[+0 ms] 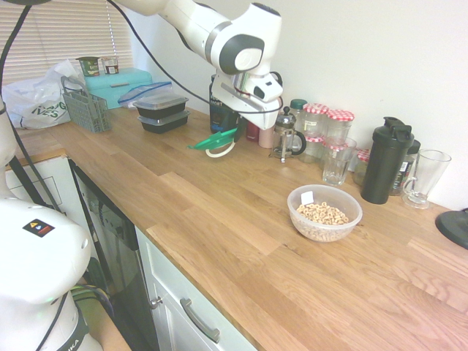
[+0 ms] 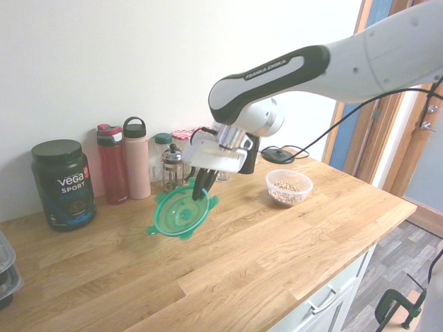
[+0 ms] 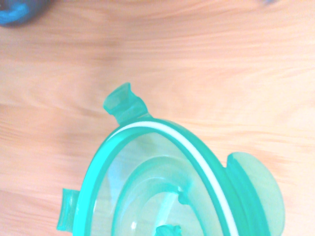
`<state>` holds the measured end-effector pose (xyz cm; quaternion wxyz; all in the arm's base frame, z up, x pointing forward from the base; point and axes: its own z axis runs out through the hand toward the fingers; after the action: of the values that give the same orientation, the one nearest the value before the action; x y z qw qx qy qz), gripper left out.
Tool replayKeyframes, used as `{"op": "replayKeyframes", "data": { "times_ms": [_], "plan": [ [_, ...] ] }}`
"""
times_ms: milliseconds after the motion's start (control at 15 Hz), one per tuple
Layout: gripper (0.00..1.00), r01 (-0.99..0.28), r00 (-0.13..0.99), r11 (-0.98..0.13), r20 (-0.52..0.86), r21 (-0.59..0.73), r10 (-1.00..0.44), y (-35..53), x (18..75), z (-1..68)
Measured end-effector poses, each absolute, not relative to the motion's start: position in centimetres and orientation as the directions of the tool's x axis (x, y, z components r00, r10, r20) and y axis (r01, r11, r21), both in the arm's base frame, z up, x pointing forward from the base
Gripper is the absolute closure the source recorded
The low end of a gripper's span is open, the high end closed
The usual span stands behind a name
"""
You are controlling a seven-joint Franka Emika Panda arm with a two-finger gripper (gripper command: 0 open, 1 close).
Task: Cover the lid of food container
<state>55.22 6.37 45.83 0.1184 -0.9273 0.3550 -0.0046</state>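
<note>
End effector [image 2: 201,188] clamped on the rim of the lid [image 2: 181,210], fingers pressed together on the green plastic; the lid hangs tilted in the air, clear of the table [image 2: 277,256], with one edge dipping lower than the other. Pinching at the rim rather than the centre leaves the sealing face and the four clip tabs free — a grip that should let the lid be lowered flat onto a rim. The wrist view shows the underside rings, a white seal band and three tabs from close by, with bare wood beneath. The food container [image 1: 325,212] — a round clear bowl holding beige cereal rings — stands open on the table well apart from the lid, further along towards the glasses. Nothing lies on the open wood between lid and bowl, so the carry across looks unobstructed. Along the wall stand a French press [image 1: 287,136], jars with red checked tops [image 1: 338,123], a drinking glass [image 1: 338,160] and a black shaker bottle [image 1: 388,161]; the glass and the shaker are near the bowl's far side and could be brushed if the tilted lid swings wide. Stacked black trays [image 1: 161,110] sit at the far end, out of the route.
</note>
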Motion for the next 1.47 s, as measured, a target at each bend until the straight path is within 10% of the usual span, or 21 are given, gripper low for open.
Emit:
{"op": "replayKeyframes", "data": {
  "times_ms": [600,1467],
  "plan": [
    [1.0,-0.611,0.789,-0.725,0.325,0.319,-0.522,5.0,51.1,55.9],
    [1.0,-0.51,0.86,-0.203,0.505,0.836,-0.079,-1.7,50.9,50.7]
  ]
}}
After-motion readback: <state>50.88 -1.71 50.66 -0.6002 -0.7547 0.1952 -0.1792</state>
